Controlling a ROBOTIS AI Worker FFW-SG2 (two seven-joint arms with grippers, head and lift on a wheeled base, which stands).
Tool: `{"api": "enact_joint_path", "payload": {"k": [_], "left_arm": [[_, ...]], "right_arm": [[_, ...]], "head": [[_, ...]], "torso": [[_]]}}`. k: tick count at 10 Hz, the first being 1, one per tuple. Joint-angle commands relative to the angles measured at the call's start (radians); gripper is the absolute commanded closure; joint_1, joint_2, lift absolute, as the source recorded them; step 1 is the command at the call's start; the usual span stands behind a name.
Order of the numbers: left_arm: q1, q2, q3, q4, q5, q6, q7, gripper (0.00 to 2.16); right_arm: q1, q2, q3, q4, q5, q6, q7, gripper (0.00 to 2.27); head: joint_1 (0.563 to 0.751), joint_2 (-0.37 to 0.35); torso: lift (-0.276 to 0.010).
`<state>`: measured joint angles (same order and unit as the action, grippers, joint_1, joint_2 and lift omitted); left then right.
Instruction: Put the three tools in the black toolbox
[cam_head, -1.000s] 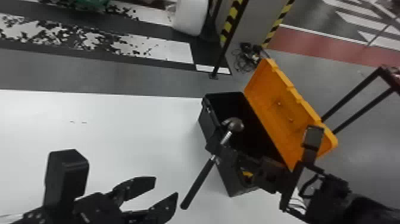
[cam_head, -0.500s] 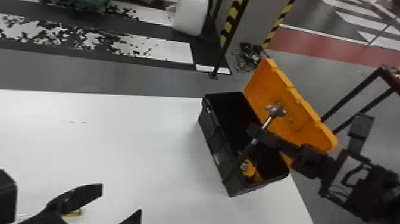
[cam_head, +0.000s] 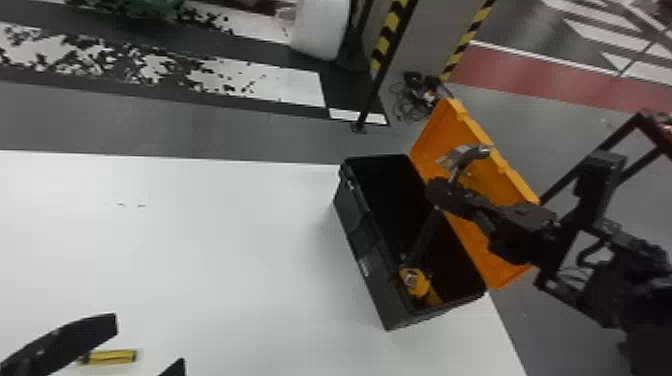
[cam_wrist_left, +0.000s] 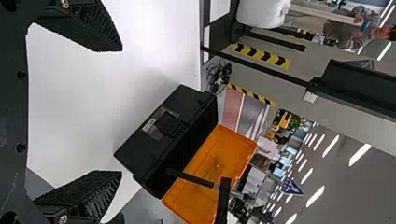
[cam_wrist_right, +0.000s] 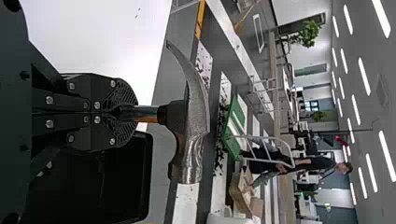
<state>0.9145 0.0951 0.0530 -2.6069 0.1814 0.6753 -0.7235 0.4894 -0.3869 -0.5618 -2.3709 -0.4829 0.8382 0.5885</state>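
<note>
Over the open black toolbox (cam_head: 367, 250), my right gripper (cam_head: 440, 194) is shut on the hammer (cam_head: 462, 154), its head up and its dark handle slanting down across the opening. The right wrist view has the gripper (cam_wrist_right: 133, 114) clamped just below the steel hammer head (cam_wrist_right: 194, 126). A yellow tool (cam_head: 415, 282) lies at the box's near end. At the lower left, my left gripper (cam_head: 149, 341) is open above the table, near a small yellow-handled tool (cam_head: 111, 356) partly behind one finger. In the left wrist view the left gripper (cam_wrist_left: 122, 111) has nothing between its fingers.
The box's orange lid (cam_head: 480, 200) stands open on its right side. Both rest at the right end of the white table (cam_head: 225, 250). A black post (cam_head: 382, 70) and cables (cam_head: 417, 95) are on the floor beyond.
My right gripper has carried the hammer rightward and farther from the robot, above the box. The left gripper has moved left and back towards the robot, and the small yellow-handled tool has come into view.
</note>
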Motion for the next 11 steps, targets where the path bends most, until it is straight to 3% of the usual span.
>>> {"api": "enact_joint_path", "payload": {"k": [1,2,4,6,8,11], "left_arm": [[0.029,0.0,0.024,-0.028,0.016,-0.004,-0.005,0.07],[0.044,0.0,0.05,-0.048,0.036,-0.004,-0.011,0.07],[0.073,0.002,0.14,-0.071,0.119,-0.004,-0.03,0.07],[0.083,0.006,0.195,-0.073,0.156,-0.004,-0.04,0.07],[0.08,0.015,0.209,-0.073,0.168,-0.004,-0.039,0.07],[0.069,0.018,0.205,-0.073,0.17,0.002,-0.039,0.07]], "right_arm": [[-0.022,-0.02,0.108,0.016,0.136,-0.084,-0.001,2.24],[-0.023,-0.043,0.175,0.044,0.207,-0.142,0.002,2.24],[-0.009,-0.133,0.276,0.118,0.313,-0.244,0.01,2.24],[0.009,-0.202,0.307,0.17,0.357,-0.326,0.013,2.24],[0.001,-0.222,0.301,0.203,0.357,-0.348,0.025,2.24],[-0.025,-0.217,0.249,0.266,0.282,-0.302,0.03,2.23]], "head": [[0.695,-0.35],[0.695,-0.35],[0.695,-0.35],[0.695,-0.323],[0.695,-0.309],[0.695,-0.326]], "torso": [[-0.055],[-0.055],[-0.055],[-0.055],[-0.055],[-0.055]]}}
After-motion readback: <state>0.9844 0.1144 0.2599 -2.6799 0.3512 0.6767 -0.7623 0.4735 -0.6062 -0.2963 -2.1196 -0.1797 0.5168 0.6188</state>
